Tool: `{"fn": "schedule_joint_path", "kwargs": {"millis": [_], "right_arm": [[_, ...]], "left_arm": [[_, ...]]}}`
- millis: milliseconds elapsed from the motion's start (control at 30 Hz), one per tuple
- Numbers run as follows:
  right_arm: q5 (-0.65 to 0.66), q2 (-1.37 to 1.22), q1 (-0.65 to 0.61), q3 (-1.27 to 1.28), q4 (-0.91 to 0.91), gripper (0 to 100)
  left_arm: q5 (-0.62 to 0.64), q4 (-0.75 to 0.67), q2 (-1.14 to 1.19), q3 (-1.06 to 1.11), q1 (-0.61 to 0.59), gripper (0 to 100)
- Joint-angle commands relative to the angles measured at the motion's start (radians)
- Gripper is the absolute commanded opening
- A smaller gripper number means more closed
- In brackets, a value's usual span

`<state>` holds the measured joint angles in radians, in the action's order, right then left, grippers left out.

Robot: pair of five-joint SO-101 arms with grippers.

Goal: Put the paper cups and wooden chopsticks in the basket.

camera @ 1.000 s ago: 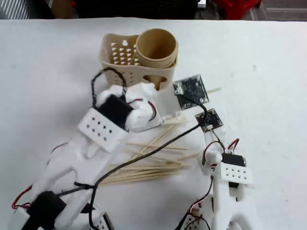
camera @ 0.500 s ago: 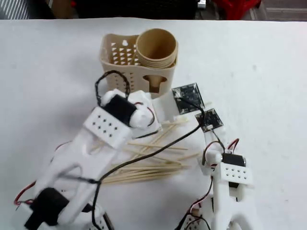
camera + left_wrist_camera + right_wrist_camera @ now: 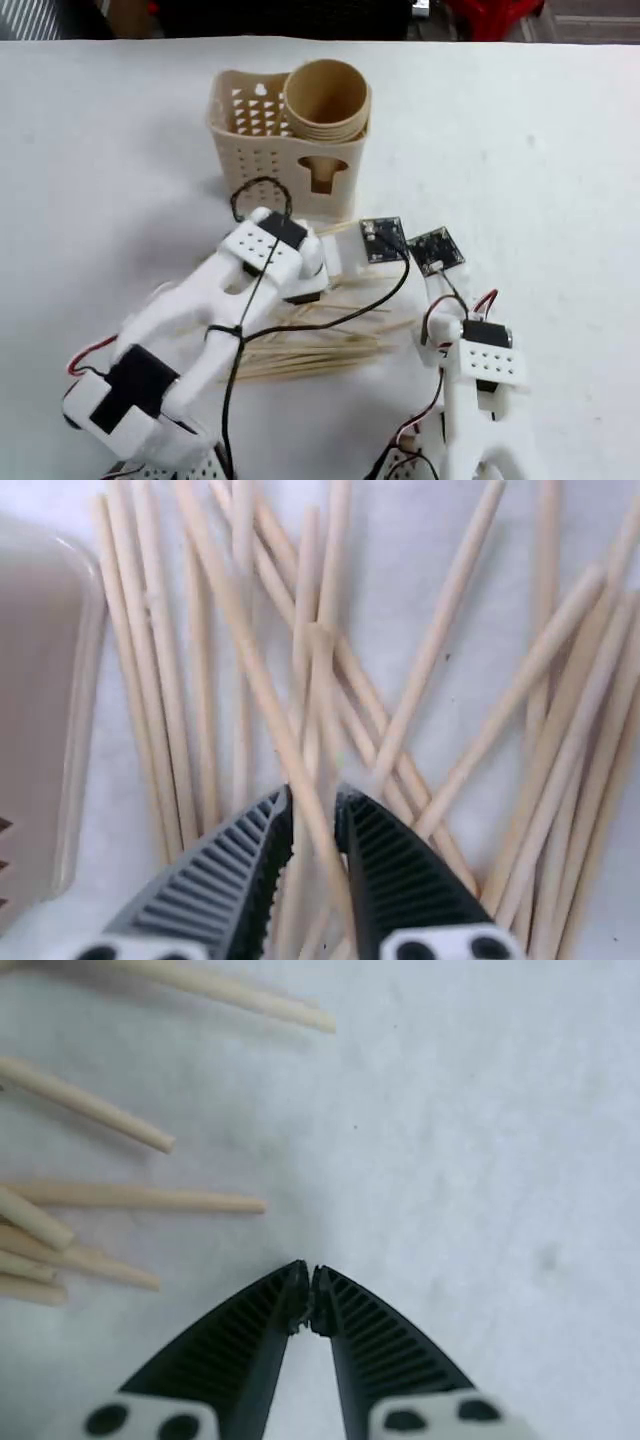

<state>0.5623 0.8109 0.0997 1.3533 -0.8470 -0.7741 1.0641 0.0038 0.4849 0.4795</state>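
The left gripper [image 3: 313,815] is pinched onto one or two of the wooden chopsticks [image 3: 340,348], which lie in a loose pile on the white desk [image 3: 540,150] just on the near side of the basket [image 3: 262,165]. The stacked paper cups [image 3: 326,95] stand upright in the basket's right half. The right gripper [image 3: 309,1295] is closed, tips touching with nothing between them, low over the desk just right of the pile's ends.
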Motion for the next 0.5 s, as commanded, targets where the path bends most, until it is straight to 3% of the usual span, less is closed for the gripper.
{"fn": "schedule_joint_path", "kwargs": {"millis": [0, 467], "right_arm": [[0.012, 0.022, 0.007, -0.005, 0.016, 1.8], [0.052, 0.022, -0.025, 0.008, 0.018, 1.8]], "left_arm": [[-0.009, -0.006, -0.002, 0.002, -0.016, 10], [-0.089, 0.006, -0.010, -0.026, -0.084, 9]]}}
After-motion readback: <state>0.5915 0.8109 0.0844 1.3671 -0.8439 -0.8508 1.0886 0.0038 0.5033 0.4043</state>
